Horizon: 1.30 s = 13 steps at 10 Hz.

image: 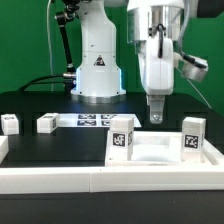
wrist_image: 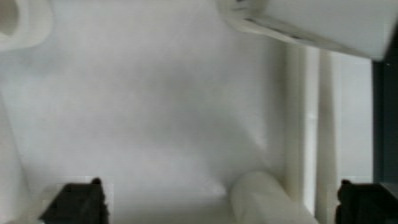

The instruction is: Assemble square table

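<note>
at the desk's far left edge a small leg (image: 10,123) lies on the black top, and a second leg (image: 46,123) sits just beside it toward the middle. next comes the marker board (image: 95,120), flat near the back edge. a third leg (image: 122,140) stands upright, tag facing the exterior view, at the left corner of the tabletop (image: 155,150). whether the two touch i cannot tell. the tabletop lies rim up near the front edge, right of centre. the gripper (image: 157,118) hangs over its back part, jaws wide apart and holding nothing. in the wrist view both dark fingertips (wrist_image: 75,200) frame bare white tray. a fourth leg (image: 193,135) stands upright at the tabletop's right corner.

what could go wrong: the tray looks light and smooth, so a finger landing on the raised rim instead of astride it would likely shove or tip it rather than grip it. the two upright legs stand close by, so a sideways sweep of the arm could knock one over or send it toward the rail (image: 100,180). a white rounded shape shows low between the fingers in the wrist view, too blurred to name, and it might foul a straight descent.

the desk top is matte black, bordered by white rails. behind it are the arm's white base (image: 98,70) and a green curtain (image: 30,40).
</note>
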{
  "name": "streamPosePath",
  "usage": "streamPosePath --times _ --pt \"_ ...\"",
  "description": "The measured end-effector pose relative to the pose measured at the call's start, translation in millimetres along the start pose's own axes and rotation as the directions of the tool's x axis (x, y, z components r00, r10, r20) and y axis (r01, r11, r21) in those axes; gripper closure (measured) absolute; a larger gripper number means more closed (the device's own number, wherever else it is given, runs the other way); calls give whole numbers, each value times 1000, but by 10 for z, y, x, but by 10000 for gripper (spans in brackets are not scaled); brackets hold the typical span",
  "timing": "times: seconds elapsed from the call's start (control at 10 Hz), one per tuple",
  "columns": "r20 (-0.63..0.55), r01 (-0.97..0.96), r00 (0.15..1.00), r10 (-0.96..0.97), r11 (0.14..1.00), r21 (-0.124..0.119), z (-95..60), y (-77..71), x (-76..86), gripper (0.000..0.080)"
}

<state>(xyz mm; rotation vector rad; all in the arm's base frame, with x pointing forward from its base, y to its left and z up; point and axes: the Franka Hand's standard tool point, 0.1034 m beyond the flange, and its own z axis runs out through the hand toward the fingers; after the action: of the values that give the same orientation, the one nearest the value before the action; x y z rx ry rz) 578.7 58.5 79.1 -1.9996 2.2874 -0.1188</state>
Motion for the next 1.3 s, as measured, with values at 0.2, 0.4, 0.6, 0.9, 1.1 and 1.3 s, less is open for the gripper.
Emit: streamPosePath --times 0.2,0.4,0.6,0.9,1.1,1.3 --pt "-3 5 1000 -5 1000 -2 15 11 -5 151" --pt "-4 6 1000 -6 1000 -3 22 15 -5 151" --pt "-17 67 998 -68 997 -25 127 222 -41 151" --pt "-18 209 978 -209 977 -32 164 300 -20 151" --pt "-19 209 978 -210 977 -33 170 301 -21 151" --pt "-19 209 978 -210 977 -35 177 306 -18 151"
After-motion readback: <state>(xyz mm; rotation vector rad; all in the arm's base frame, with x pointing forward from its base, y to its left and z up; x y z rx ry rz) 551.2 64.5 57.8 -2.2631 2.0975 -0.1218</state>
